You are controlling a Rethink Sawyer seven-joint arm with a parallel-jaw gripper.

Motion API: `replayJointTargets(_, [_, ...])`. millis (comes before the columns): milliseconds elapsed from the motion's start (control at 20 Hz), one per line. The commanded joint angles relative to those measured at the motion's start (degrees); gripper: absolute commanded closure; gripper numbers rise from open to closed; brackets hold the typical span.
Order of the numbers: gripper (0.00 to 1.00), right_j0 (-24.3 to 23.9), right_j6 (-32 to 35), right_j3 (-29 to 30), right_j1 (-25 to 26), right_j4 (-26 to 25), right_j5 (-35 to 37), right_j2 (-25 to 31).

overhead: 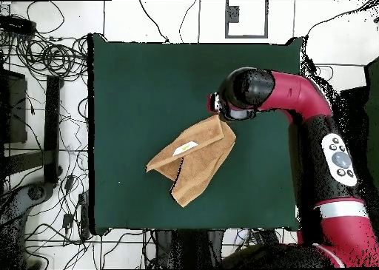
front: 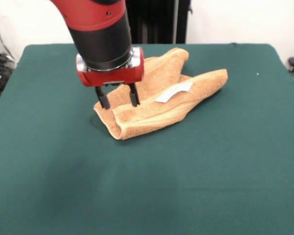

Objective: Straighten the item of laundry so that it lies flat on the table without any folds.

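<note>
Front view: the orange-tan hand towel [front: 159, 100] lies bunched and folded near the middle of the green table [front: 147, 186], a little toward the far side, and is not flat. It forms two long lobes that spread toward the far right, one ending near the far centre and the other reaching out to the right, while its near-left end is doubled over into a thick rolled fold. A white label [front: 174, 92] sits on top, tilted, between the two lobes. The gripper [front: 117, 100] comes down from the red and black arm [front: 100, 34] over the towel's left end; its two dark fingers [front: 103, 99] are spread apart with a clear gap between them, their tips well above the terry surface, and nothing is caught between them. In the overhead view the towel [overhead: 194, 158] is a slanted, roughly triangular shape on the table [overhead: 126, 89], the label [overhead: 186, 147] on its upper layer, with the arm's wrist [overhead: 240, 95] covering one corner.
</note>
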Motion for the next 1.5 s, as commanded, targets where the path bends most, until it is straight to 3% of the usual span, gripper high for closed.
replayJointTargets(50, [0.0,5.6,18.9,5.1,0.2,7.3,5.1,-4.7])
replayJointTargets(300, [0.0,8.3,21.9,6.2,1.5,10.6,0.7,-7.6])
replayJointTargets(500, [0.0,10.3,25.3,7.6,1.7,14.2,1.4,-10.5])
replayJointTargets(650, [0.0,12.4,24.7,5.8,2.4,12.7,2.1,-13.4])
replayJointTargets(800, [0.0,12.9,25.7,5.8,3.5,14.2,0.2,-14.3])
replayJointTargets(1150, [0.0,15.6,27.8,1.5,6.9,15.7,5.2,-17.6])
replayJointTargets(1500, [0.0,16.6,29.0,0.8,10.5,19.1,1.9,-17.9])
